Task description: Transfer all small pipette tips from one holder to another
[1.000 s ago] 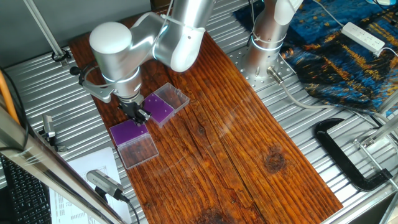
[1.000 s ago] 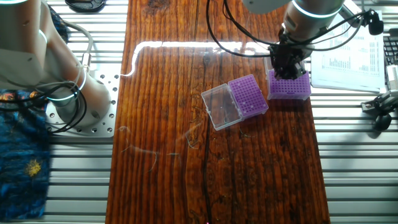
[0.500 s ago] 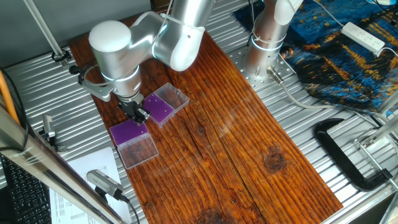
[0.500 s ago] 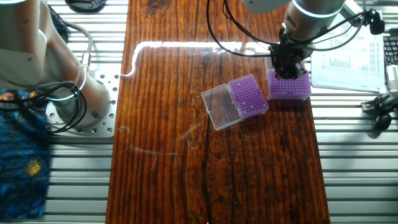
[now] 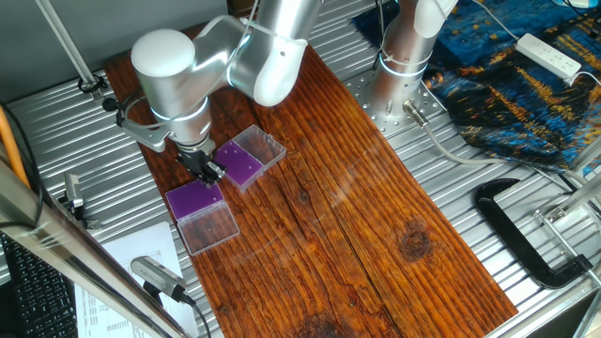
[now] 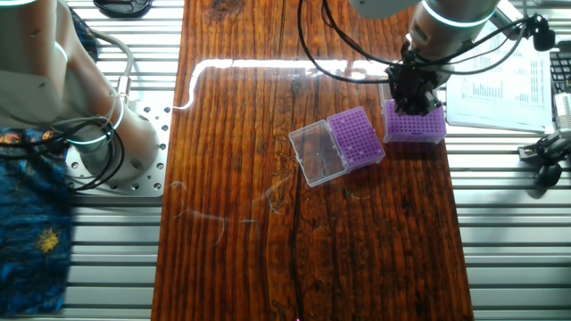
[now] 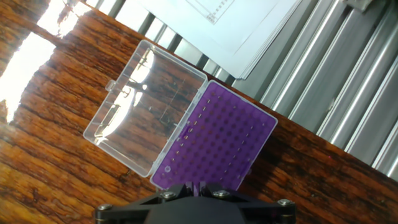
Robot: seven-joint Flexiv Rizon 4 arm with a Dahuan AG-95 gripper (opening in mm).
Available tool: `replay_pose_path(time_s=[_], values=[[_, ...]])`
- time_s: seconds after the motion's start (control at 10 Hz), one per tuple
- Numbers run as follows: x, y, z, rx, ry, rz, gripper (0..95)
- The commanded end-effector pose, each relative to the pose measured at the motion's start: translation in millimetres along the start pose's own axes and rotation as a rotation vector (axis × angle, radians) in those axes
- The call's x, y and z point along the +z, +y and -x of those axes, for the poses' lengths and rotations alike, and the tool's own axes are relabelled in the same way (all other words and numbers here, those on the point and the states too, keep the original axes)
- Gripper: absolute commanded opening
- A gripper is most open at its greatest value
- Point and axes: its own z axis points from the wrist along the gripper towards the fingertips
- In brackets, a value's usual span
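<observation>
Two holders with purple grid tops and open clear lids lie on the wooden table. My gripper (image 5: 208, 171) hangs just above the edge of the near holder (image 5: 197, 200), also the holder (image 6: 417, 127) in the other fixed view. In the hand view this holder (image 7: 221, 140) lies below my gripper (image 7: 196, 186), with its lid (image 7: 146, 106) to the left. Small pipette tips (image 7: 186, 134) show as pale dots along the grid's left edge. The fingers stand close together with only a thin slit between them; whether a tip is held there is too small to see. The second holder (image 5: 242, 162) lies beside it.
Printed paper sheets (image 6: 500, 80) lie on the ribbed metal bench next to the holder. My own arm's base (image 5: 404, 66) stands at the back, beside a patterned blue cloth (image 5: 516, 84). A black clamp (image 5: 526, 235) lies at the right.
The arm's wrist has drifted slightly left and up. The gripper stays over the same holder, and neither holder has moved.
</observation>
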Motion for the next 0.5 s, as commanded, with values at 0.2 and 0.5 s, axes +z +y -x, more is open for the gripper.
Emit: replay_pose_path(time_s=[0.2,0.5], values=[[0.4,-0.1,-1.2,-0.003,-0.001,0.001,0.0],[-0.1,-2.2,-2.4,-0.007,-0.002,0.000,0.0]])
